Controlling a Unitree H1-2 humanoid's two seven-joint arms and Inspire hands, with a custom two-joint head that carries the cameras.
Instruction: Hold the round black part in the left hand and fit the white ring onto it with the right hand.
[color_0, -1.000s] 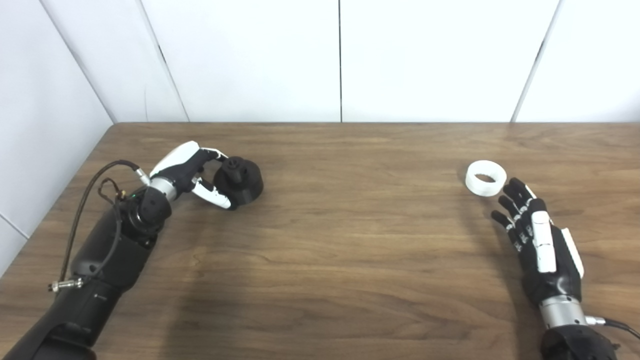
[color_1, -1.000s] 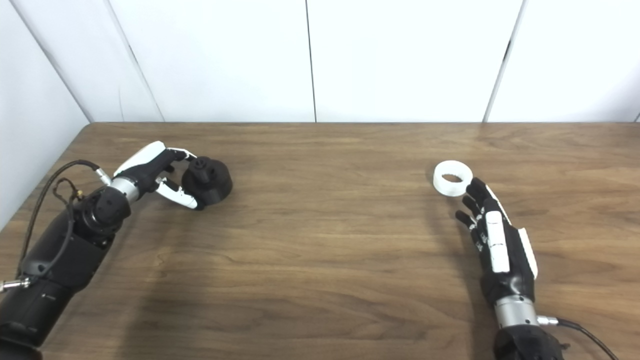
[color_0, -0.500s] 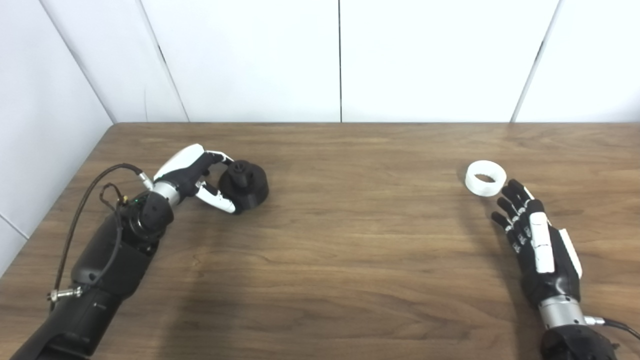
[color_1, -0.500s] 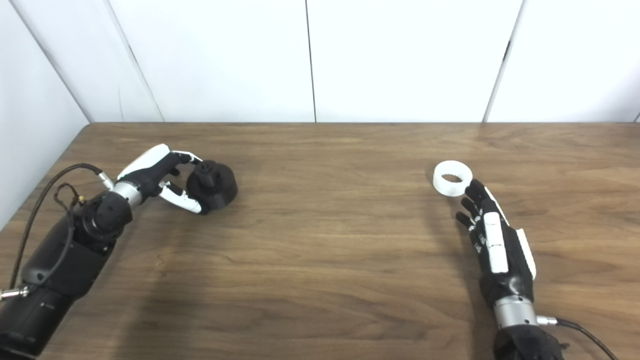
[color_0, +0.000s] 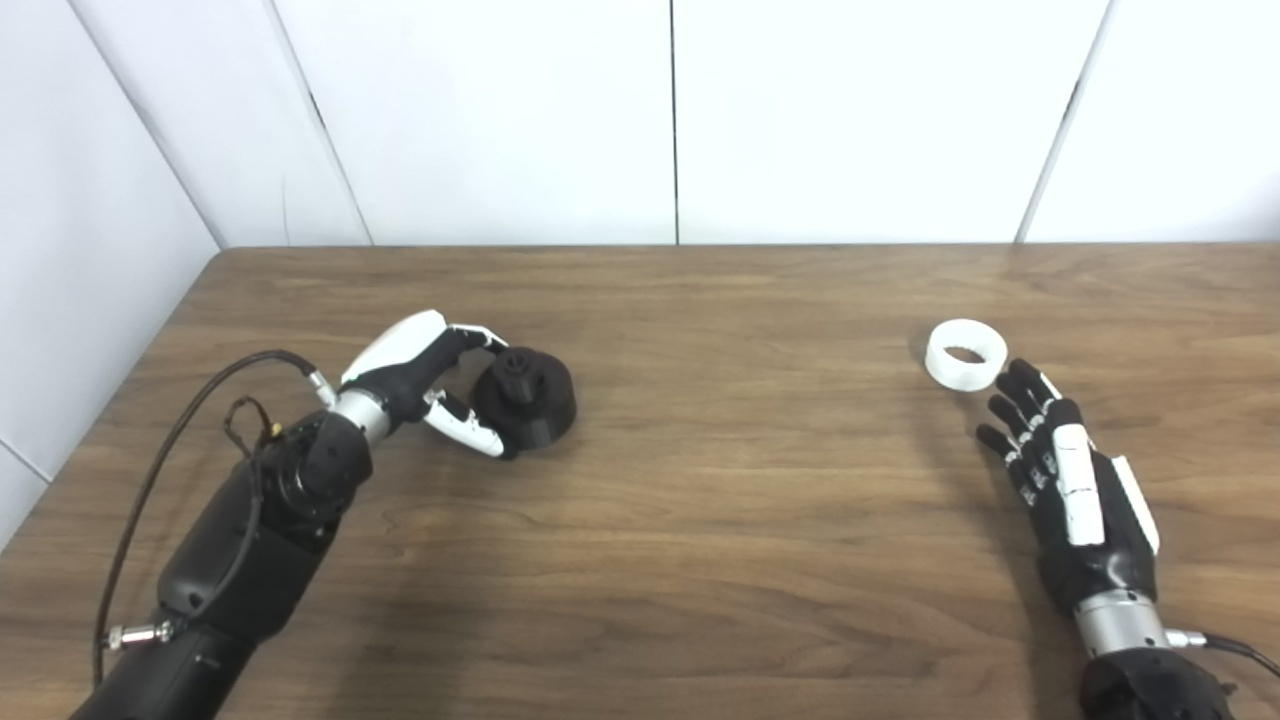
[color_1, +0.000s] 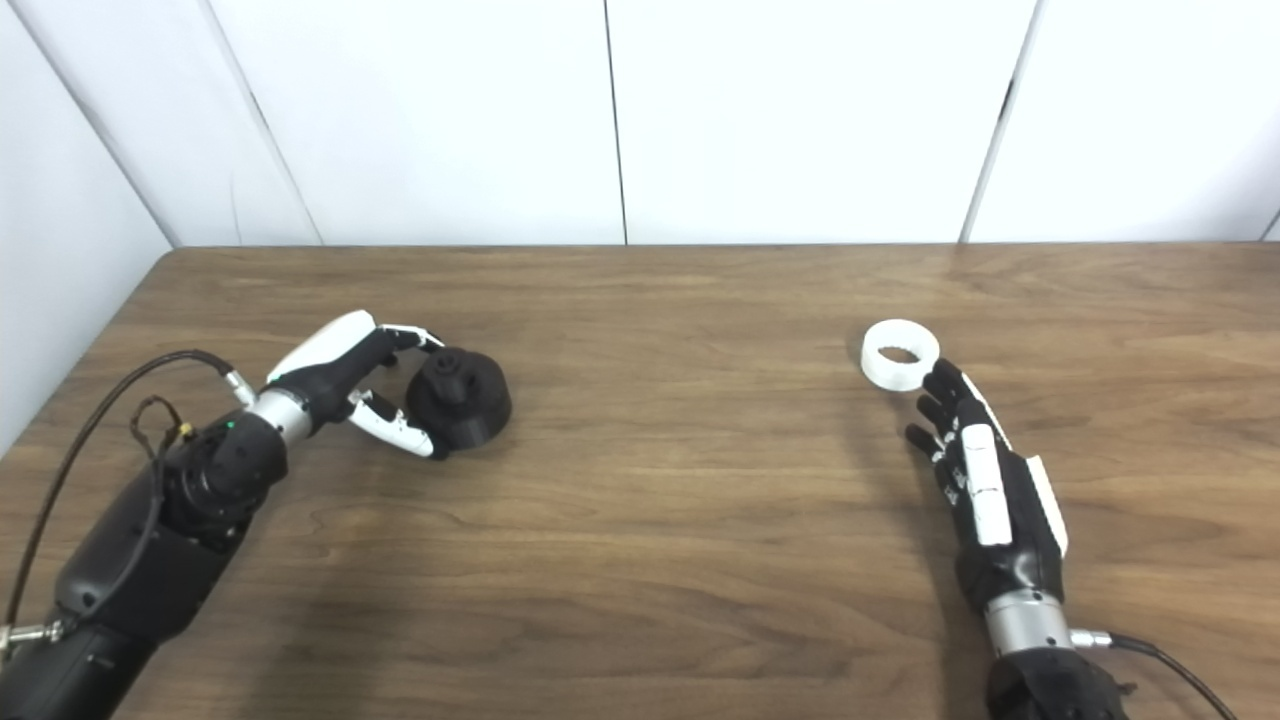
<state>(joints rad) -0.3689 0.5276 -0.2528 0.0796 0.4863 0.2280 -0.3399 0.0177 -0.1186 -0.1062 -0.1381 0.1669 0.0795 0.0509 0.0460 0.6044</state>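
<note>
Table (color_0: 700, 520): brown wood grain, both arms coming in from its near edge, white wall panels behind.
Round black part (color_0: 527, 397): sits on the left half of the table, a small knob on its top, its wider body below.
Left hand (color_0: 425, 375): wrapped around the part from its left side; fingers curl over the top toward the knob and the white thumb presses low on the near side. It grips the part, which looks to rest on the wood.
White ring (color_0: 966, 354): lies flat on the right half of the table, hole facing up, well apart from the black part.
Right hand (color_0: 1070, 490): thumb side facing up, fingers straight and spread, holding nothing. Its fingertips (color_0: 1012, 372) reach just beside the ring's near right edge; contact cannot be told.
</note>
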